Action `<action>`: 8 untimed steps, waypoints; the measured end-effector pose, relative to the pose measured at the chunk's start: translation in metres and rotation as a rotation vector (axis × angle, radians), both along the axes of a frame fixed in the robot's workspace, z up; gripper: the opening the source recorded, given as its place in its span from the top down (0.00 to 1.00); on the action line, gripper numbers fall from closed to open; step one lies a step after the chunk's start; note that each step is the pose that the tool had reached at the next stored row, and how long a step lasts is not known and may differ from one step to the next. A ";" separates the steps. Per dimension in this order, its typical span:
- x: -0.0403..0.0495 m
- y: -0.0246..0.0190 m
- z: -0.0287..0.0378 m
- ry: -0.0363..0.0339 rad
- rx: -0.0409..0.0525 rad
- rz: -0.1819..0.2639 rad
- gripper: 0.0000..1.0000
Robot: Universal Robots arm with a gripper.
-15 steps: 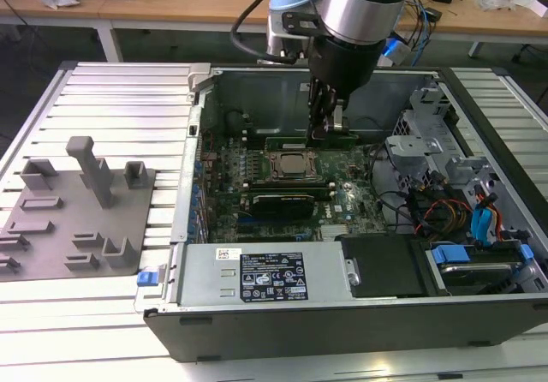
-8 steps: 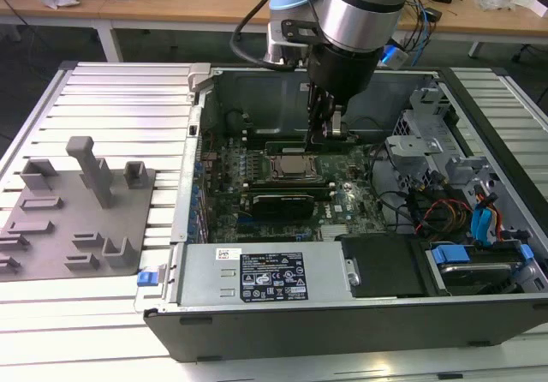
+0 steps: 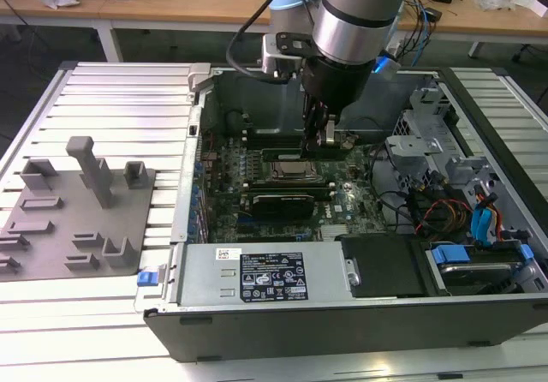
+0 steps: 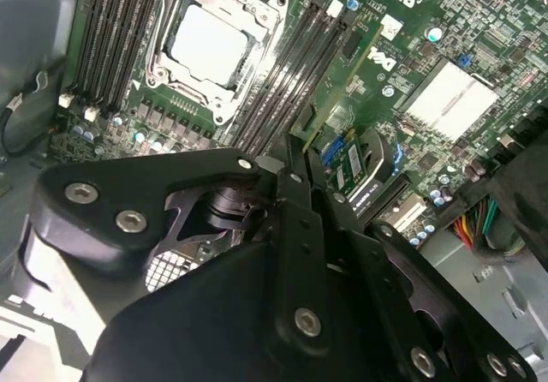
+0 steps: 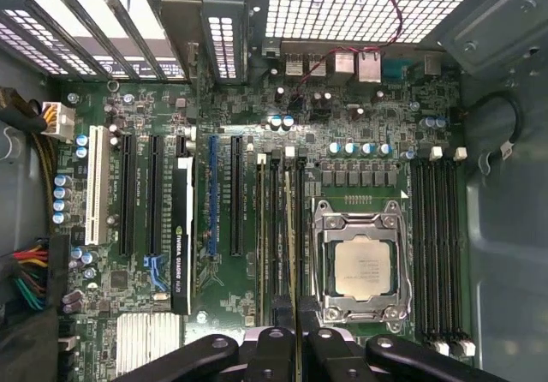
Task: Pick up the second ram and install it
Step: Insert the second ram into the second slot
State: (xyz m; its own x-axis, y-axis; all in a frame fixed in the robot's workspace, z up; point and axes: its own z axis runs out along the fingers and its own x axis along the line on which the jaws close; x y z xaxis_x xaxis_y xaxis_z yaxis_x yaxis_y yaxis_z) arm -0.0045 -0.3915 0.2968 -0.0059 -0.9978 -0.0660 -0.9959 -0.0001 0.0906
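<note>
You see the open computer case (image 3: 282, 296) in the middle of the exterior view, with the arm (image 3: 360, 14) reaching down from the upper centre. Its gripper (image 3: 324, 139) pinches the second ram (image 4: 338, 86), which is held edge-down above the memory slots (image 5: 278, 228) just beside the CPU socket (image 5: 360, 266).

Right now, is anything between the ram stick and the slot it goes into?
Nothing visible. The gripper holds the ram stick edge-down just over the black memory slots beside the processor socket, and no cable or card crosses the gap below it.
</note>
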 end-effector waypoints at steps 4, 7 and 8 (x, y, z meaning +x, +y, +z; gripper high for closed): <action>-0.0004 0.0037 -0.0048 0.0000 -0.0001 0.000 0.87; -0.0012 0.0051 -0.0085 0.0000 0.0000 0.000 0.87; -0.0012 0.0051 -0.0089 0.0000 0.0000 0.000 0.87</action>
State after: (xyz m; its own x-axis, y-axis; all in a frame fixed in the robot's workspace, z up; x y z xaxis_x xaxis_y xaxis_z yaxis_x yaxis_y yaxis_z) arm -0.0058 -0.3864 0.2879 -0.0056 -0.9978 -0.0660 -0.9959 -0.0004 0.0906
